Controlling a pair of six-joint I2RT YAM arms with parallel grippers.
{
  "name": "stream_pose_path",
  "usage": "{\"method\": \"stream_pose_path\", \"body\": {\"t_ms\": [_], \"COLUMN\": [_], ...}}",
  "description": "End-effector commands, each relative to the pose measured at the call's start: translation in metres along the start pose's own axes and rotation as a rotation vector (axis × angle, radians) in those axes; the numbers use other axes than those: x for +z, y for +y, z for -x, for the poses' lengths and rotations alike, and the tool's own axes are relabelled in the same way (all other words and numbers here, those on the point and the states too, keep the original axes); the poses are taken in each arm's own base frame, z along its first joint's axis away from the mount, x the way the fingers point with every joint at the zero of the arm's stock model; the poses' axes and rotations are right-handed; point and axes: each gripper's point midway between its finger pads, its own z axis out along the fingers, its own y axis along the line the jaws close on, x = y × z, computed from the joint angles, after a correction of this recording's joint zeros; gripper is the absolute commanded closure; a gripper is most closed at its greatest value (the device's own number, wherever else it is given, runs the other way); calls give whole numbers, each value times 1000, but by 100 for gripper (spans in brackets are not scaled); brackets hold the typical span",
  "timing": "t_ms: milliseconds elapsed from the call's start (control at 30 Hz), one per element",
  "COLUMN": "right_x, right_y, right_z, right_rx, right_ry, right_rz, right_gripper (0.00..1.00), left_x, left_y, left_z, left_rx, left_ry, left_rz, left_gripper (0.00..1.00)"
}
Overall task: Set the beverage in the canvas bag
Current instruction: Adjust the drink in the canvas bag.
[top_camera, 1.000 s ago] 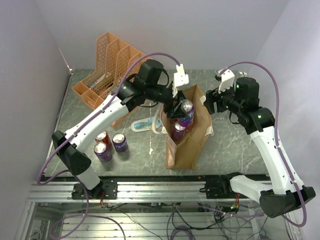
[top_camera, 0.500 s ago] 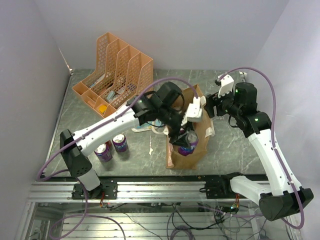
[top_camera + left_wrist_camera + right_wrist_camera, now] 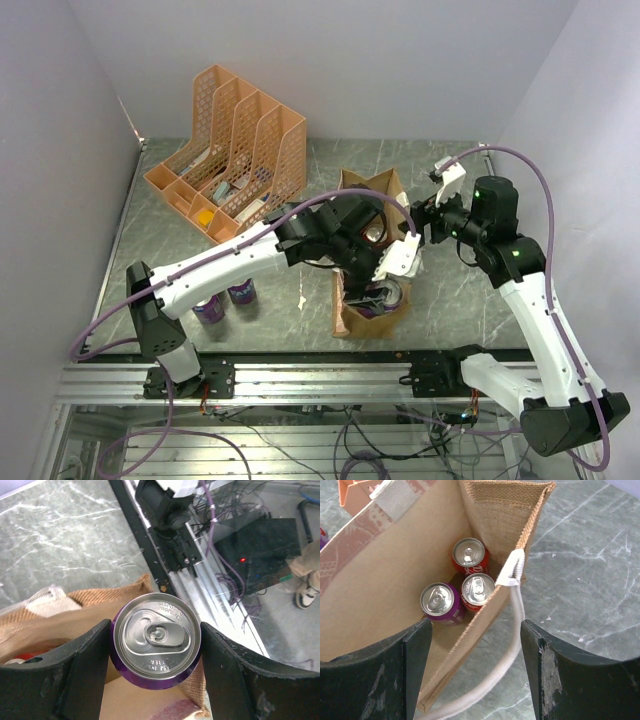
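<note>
Left gripper (image 3: 156,647): closed on the purple can (image 3: 156,639), one black finger (image 3: 82,670) pressed to each side of the can body. The can is upright, lid up, pull tab unopened. It sits at the near end of the bag (image 3: 75,615), inside the mouth and just beside the woven end wall. I cannot tell whether its base touches the bag floor. Grey marbled table (image 3: 65,540) shows beyond the bag rim.

Top view: the left arm reaches from its base across to the bag, wrist bent down over the near end of the opening.

Right gripper (image 3: 475,652): jaws wide apart, holding nothing. It hangs above the right side wall of the bag, with the white strap (image 3: 514,580) looping down between the fingers and touching neither.

Looking in from that side, three cans (image 3: 477,591) stand upright on the bag floor near the far corner, two red and one purple, close together.

Orange file rack (image 3: 235,140) is at the far left of the table, a small gap from the bag. Loose cans (image 3: 240,291) stand on the table by the left arm, partly hidden by it.
</note>
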Motion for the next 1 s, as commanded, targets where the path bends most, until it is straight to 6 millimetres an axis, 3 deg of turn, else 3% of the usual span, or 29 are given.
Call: {"method": "stream_pose_path", "body": {"t_ms": [0, 167, 467, 767, 967], "right_x": [-4, -6, -4, 7, 14], "right_y": [11, 16, 5, -16, -29], "right_z": [-3, -6, 1, 15, 20], "right_rx": [11, 15, 6, -26, -19], "right_ry": [-4, 13, 32, 38, 38], "right_rz": [54, 77, 36, -39, -62], "right_gripper": [30, 32, 32, 32, 32], "left_x": [-6, -30, -51, -30, -19], "left_y": [24, 71, 130, 153, 162], "left_z": [14, 18, 4, -14, -44], "left_rx": [90, 84, -7, -35, -42], "left_ry": [-1, -87, -195, -233, -225], "left_rz": [95, 262, 394, 358, 296], "left_gripper": [93, 93, 93, 93, 93]}}
